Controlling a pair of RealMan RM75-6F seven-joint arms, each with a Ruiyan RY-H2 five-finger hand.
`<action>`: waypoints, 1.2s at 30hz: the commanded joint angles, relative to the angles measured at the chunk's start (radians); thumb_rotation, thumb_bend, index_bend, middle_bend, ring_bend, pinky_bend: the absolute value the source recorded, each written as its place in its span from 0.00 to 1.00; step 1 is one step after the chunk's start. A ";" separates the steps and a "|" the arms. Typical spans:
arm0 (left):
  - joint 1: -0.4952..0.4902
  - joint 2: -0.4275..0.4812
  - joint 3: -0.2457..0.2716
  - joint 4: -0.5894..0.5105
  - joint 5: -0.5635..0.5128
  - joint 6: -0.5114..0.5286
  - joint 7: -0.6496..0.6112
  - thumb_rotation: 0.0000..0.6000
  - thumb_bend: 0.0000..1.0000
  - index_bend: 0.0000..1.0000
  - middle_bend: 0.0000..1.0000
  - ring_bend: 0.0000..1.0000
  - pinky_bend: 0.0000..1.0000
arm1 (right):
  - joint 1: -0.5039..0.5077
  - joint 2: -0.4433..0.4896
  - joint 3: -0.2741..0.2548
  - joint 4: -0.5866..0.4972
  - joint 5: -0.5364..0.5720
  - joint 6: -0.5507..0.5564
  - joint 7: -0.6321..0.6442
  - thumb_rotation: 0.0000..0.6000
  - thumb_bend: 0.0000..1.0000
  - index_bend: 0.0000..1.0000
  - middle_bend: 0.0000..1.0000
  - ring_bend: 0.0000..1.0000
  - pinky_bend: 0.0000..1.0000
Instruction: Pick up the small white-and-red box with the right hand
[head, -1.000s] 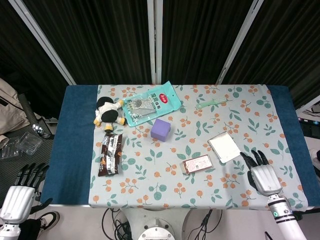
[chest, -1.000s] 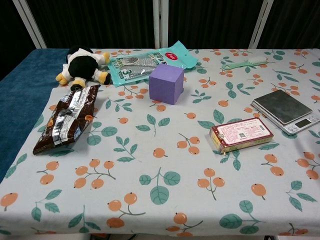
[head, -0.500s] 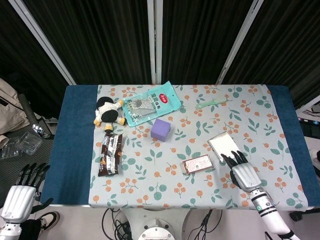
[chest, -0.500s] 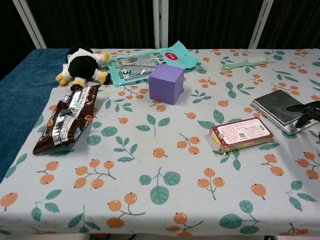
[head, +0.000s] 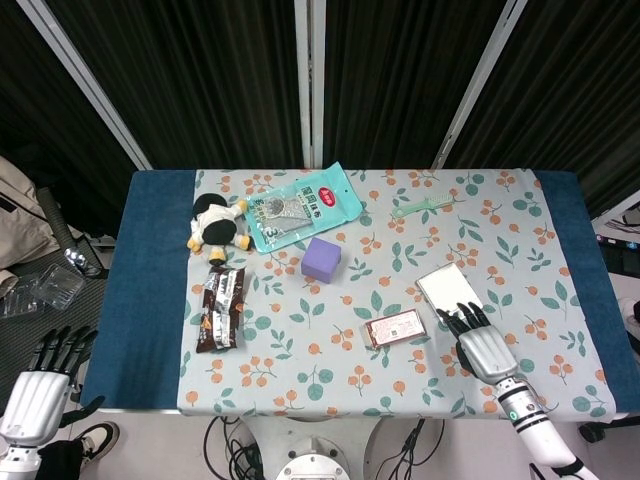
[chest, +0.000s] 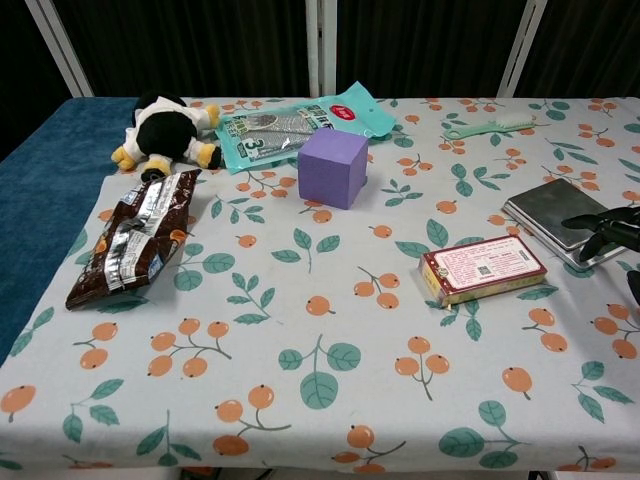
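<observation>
1. The small white-and-red box (head: 396, 328) lay flat on the table (head: 300, 380), near front edge, just beside a silver scale (head: 448, 294).
2. Right hand (head: 483, 345) hovered just right of the box, fingers (head: 461, 318) spread, holding nothing.
3. Box's long axis ran approx. left-right; left hand (head: 38, 385) was off the table, fingers apart.

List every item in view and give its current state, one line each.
small white-and-red box: flat on the table, not held.
right robot hand: open, fingers spread, beside the box, over the scale's near edge.
left robot hand: open, off the table.
scale: flat.
purple cube: resting upright.
snack packet: lying flat.
teal pouch: lying flat.
plush toy: lying down.
green comb: lying flat.
</observation>
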 joint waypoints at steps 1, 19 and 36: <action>0.000 0.002 0.000 0.000 -0.001 -0.001 0.000 1.00 0.11 0.10 0.06 0.00 0.06 | 0.004 -0.003 -0.002 0.003 0.004 -0.007 -0.001 1.00 0.74 0.00 0.25 0.00 0.00; -0.003 0.006 0.001 -0.012 0.007 -0.001 0.007 1.00 0.11 0.10 0.06 0.00 0.06 | 0.043 0.034 0.014 -0.088 -0.071 0.057 -0.040 1.00 0.36 0.00 0.08 0.00 0.00; 0.008 0.011 0.002 0.002 -0.008 0.006 -0.014 1.00 0.11 0.10 0.06 0.00 0.06 | 0.211 -0.050 0.098 -0.144 0.103 -0.192 -0.282 1.00 0.09 0.00 0.10 0.00 0.02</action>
